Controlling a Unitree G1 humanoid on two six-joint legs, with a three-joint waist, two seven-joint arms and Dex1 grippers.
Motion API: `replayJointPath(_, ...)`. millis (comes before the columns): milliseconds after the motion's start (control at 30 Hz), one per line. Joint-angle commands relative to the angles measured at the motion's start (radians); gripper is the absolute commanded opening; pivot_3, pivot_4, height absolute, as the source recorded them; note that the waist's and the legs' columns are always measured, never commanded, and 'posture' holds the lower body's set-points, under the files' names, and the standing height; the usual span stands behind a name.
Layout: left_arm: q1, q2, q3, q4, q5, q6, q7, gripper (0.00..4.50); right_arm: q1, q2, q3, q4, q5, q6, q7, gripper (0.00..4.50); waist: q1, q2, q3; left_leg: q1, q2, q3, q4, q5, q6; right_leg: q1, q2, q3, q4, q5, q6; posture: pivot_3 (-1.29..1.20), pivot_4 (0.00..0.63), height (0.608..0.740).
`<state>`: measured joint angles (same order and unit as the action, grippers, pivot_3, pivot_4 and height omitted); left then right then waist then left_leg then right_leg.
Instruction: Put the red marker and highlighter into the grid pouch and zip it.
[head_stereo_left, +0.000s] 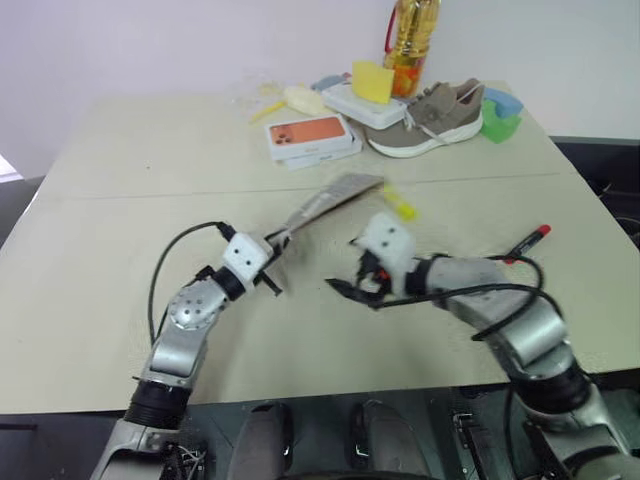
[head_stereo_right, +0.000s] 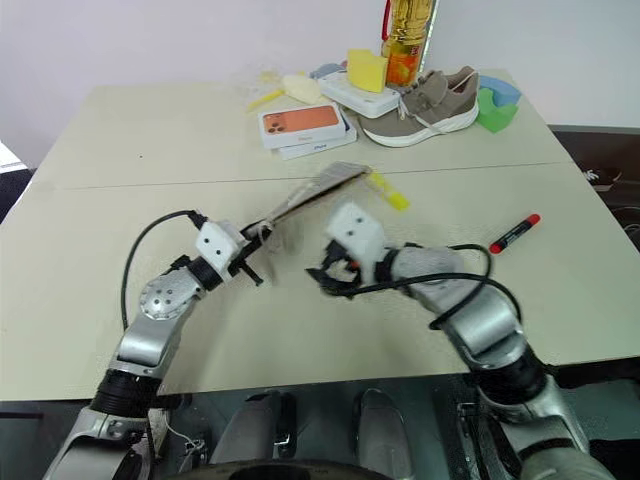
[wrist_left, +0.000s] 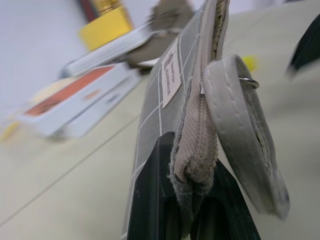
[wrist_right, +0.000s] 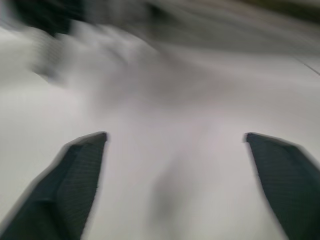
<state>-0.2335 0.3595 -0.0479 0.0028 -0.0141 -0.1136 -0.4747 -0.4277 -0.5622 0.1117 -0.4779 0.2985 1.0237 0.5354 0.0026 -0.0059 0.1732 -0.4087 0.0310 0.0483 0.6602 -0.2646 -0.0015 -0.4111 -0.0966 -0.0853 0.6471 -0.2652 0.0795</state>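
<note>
The table (head_stereo_left: 120, 200) is big and tan. The pouch (head_stereo_left: 325, 203) is lifted off it, tilted up, one end pinched tight in the left gripper (head_stereo_left: 272, 262). It looks soft, light and floppy, so it may sag; the edge by the zipper seems the best place to hold. The right gripper (head_stereo_right: 325, 280) is wide apart and holds nothing. The red marker (head_stereo_right: 514, 233) lies on the table, well apart to the right. The highlighter (head_stereo_right: 392, 195) is just beside the pouch's far end. Both pens look hard and smooth, so pinch them across the middle.

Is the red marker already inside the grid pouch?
No, the red marker lies on the table, well apart from the grid pouch.
</note>
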Motion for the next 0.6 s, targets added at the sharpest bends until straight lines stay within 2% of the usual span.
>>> replayJointPath(33, -0.014, 0.000, 0.019, 0.010, 0.023, 0.003, 0.045, 0.00, -0.035, 0.031, -0.136, 0.155, -0.012, -0.048, -0.069, 4.47, 0.003, 0.000, 0.000, 0.000, 0.000, 0.000, 0.000, 0.000, 0.000, 0.000, 0.000, 0.000, 0.000, 0.000, 0.000, 0.00, 0.150, 0.740)
replayJointPath(133, -0.025, -0.006, 0.004, 0.038, 0.039, 0.004, 0.057, 0.00, -0.103, 0.064, -0.206, 0.368, -0.013, -0.110, -0.102, 4.47, 0.005, 0.000, 0.000, 0.000, 0.000, 0.001, 0.000, 0.000, 0.000, 0.000, 0.000, 0.000, 0.000, 0.000, 0.000, 0.00, 0.150, 0.740)
replayJointPath(267, -0.031, -0.018, -0.009, 0.057, 0.055, 0.015, 0.071, 0.00, -0.204, 0.062, -0.171, 0.666, -0.107, -0.314, -0.128, 4.47, 0.005, 0.000, 0.000, 0.000, -0.001, 0.003, 0.001, 0.000, 0.000, 0.000, 0.000, 0.000, 0.000, 0.000, 0.000, 0.00, 0.150, 0.740)
replayJointPath(500, -0.018, -0.030, -0.025, 0.048, 0.055, 0.016, 0.066, 0.00, -0.339, 0.118, -0.164, 1.013, -0.133, -0.499, -0.083, 4.47, 0.003, 0.000, 0.000, 0.000, -0.001, 0.005, 0.001, 0.000, 0.000, 0.000, 0.000, 0.000, 0.000, 0.000, 0.000, 0.00, 0.150, 0.740)
replayJointPath(600, -0.009, -0.031, -0.024, 0.042, 0.053, 0.021, 0.067, 0.00, -0.365, 0.139, -0.172, 1.095, -0.136, -0.571, -0.066, 3.64, 0.001, 0.000, 0.000, 0.000, 0.000, 0.005, 0.001, 0.000, 0.000, 0.000, 0.000, 0.000, 0.000, 0.000, 0.000, 0.00, 0.150, 0.740)
